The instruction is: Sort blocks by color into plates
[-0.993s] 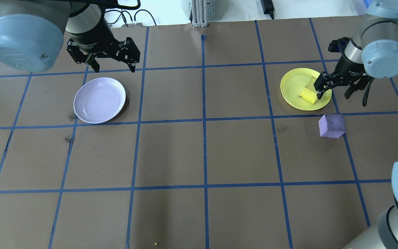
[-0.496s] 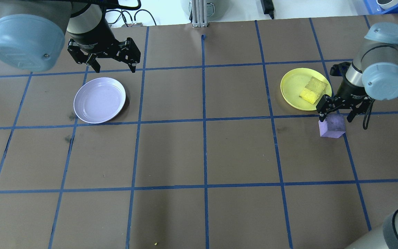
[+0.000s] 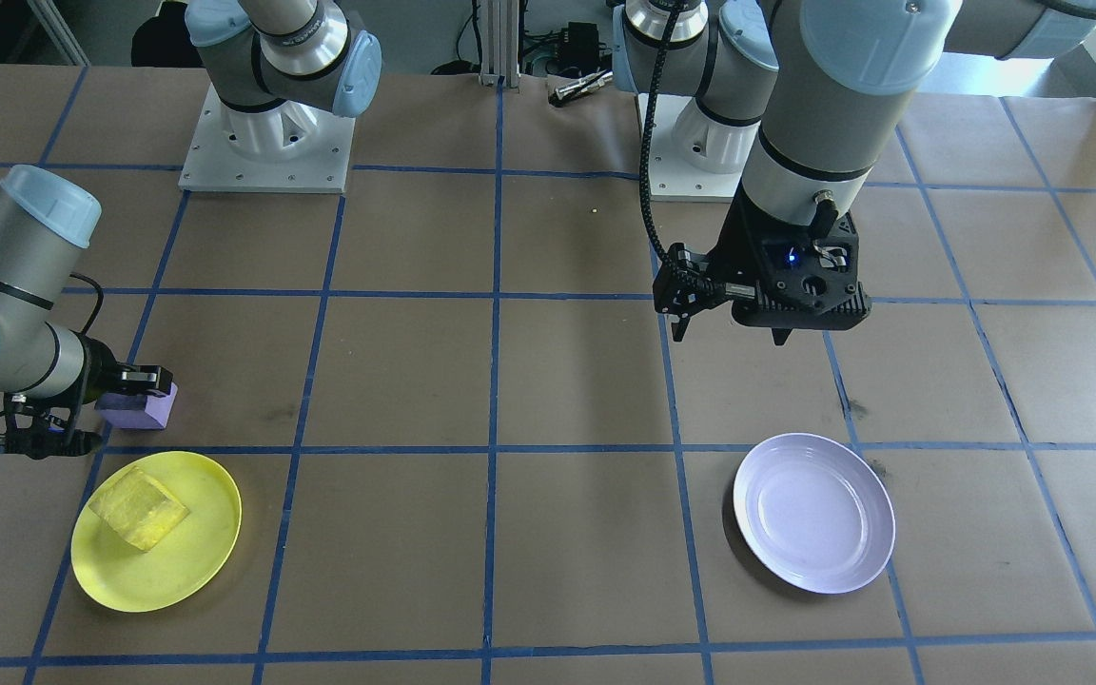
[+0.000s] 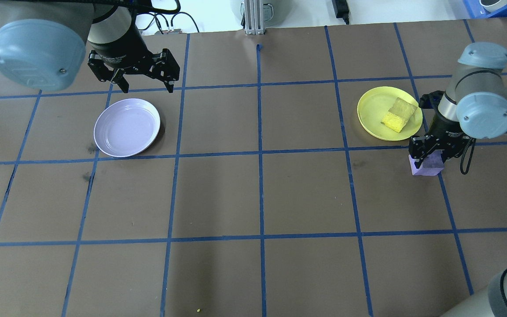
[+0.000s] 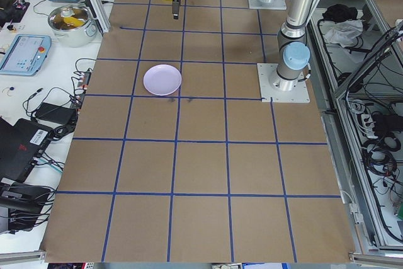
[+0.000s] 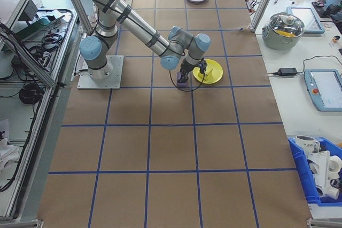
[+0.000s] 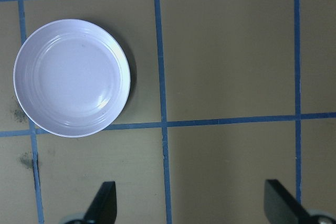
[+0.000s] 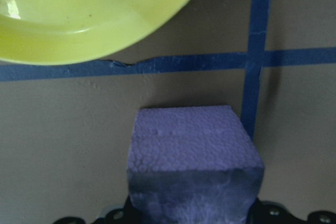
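Right claw (image 4: 429, 159): we see it down over the purple block (image 4: 427, 167), fingers on either side of it — a firm grip we cannot confirm.
Purple block: on the surface, just beside the yellow plate (image 4: 374, 119), towards the surface's right edge.
Yellow block (image 4: 398, 115): lies tilted in the yellow plate.
Left claw (image 4: 146, 83): we note it spread wide, holding nothing — raised near the lavender plate (image 4: 126, 127).
Lavender plate: holds no block, towards the surface's left edge.
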Robot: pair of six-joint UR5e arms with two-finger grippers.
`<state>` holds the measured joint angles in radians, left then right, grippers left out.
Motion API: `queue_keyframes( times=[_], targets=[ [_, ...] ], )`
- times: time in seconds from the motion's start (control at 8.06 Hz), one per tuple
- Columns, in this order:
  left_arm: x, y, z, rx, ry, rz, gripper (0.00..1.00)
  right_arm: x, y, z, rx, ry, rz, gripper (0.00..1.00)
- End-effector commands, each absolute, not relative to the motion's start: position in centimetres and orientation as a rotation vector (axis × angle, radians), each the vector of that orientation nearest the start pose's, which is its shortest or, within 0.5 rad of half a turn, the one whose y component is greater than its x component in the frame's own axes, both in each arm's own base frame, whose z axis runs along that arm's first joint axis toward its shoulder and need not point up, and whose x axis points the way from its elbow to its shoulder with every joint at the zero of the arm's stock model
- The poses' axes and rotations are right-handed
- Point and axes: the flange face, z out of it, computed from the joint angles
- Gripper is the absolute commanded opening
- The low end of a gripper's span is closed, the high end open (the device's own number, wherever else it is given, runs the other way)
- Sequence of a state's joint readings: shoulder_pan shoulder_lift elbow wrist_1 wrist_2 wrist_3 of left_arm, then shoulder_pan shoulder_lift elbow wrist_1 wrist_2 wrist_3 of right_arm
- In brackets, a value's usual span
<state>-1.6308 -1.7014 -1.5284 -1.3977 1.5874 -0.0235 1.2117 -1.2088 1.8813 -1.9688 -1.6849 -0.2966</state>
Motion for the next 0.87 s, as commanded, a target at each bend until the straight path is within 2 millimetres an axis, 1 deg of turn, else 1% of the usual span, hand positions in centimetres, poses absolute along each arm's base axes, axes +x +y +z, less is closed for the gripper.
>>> queue_keyframes(
  times=[0.0, 0.12, 0.25, 0.37, 0.5, 0.62, 0.74],
  targets=[
    [-16.5, -54.3, 46.2, 0.059, 3.126, -0.147, 1.0, -5.8, -52.6, 21.7, 0.116, 3.09, 0.477, 0.4],
    [-16.4, -54.3, 46.2, 0.059, 3.125, -0.147, 1.0, -4.3, -52.1, 23.0, 0.144, 3.031, 0.472, 0.4],
    [-16.4, -54.3, 46.3, 0.059, 3.124, -0.15, 1.0, -1.2, -51.8, 23.6, 0.103, 3.015, 0.487, 0.4],
    [-16.3, -54.3, 46.4, 0.061, 3.121, -0.152, 1.0, 2.3, -51.6, 24.0, 0.07, 3.018, 0.487, 0.41],
    [-16.3, -54.3, 46.4, 0.06, 3.118, -0.152, 1.0, 6.7, -51.4, 24.6, 0.084, 2.997, 0.466, 0.42],
    [-16.3, -54.3, 46.3, 0.06, 3.118, -0.15, 1.0, 10.6, -50.8, 25.2, 0.06, 2.989, 0.457, 0.43],
    [-16.3, -54.2, 46.5, 0.063, 3.118, -0.157, 1.0, 14.3, -50.2, 25.5, 0.127, 2.948, 0.451, 0.43]
  ],
)
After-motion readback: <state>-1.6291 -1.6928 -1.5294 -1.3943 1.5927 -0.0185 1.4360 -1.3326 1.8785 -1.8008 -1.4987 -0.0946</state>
